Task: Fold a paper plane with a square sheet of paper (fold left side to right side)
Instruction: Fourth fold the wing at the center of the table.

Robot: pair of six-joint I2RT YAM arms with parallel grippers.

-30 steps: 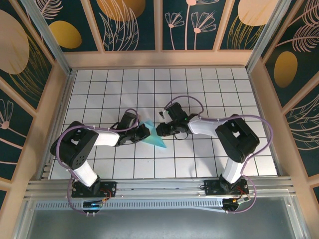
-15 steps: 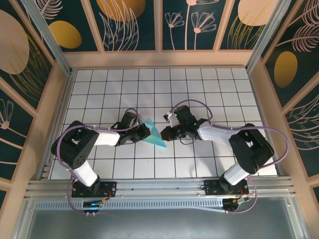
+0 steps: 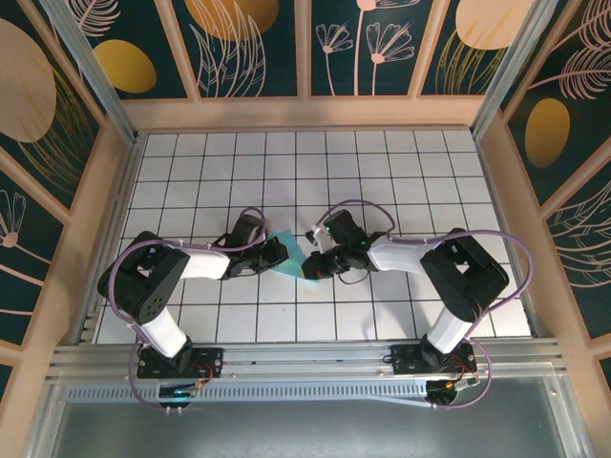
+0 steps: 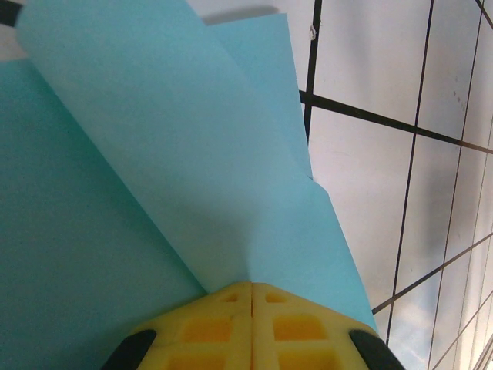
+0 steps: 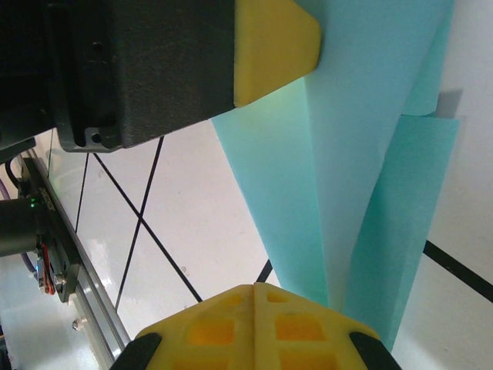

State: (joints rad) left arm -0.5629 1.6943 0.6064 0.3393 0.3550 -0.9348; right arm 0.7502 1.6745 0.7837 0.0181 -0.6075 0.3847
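The turquoise-blue sheet of paper point(image 3: 289, 250) is folded into a narrow, layered, pointed shape and sits between my two grippers at the middle of the tiled floor. My left gripper point(image 3: 277, 256) is shut on its left end. In the left wrist view the paper point(image 4: 154, 154) fans out straight from the closed yellow tips of the left gripper point(image 4: 253, 287). My right gripper point(image 3: 312, 267) is at the paper's lower right end with its jaws shut point(image 5: 254, 289). There the creased layers point(image 5: 362, 139) run down beside and behind its right finger, not out of the seam. The left gripper's finger point(image 5: 273, 46) pinches the far end.
White tiles with black grid lines point(image 3: 382, 191) surround the paper. Wooden walls point(image 3: 305, 113) enclose the floor at the back and both sides. An aluminium rail point(image 3: 305, 358) runs along the near edge by the arm bases.
My right gripper has gone from slightly open to shut and has come back left and nearer, to the paper's lower right end. The paper looks much the same from above. The left gripper has kept its grip.
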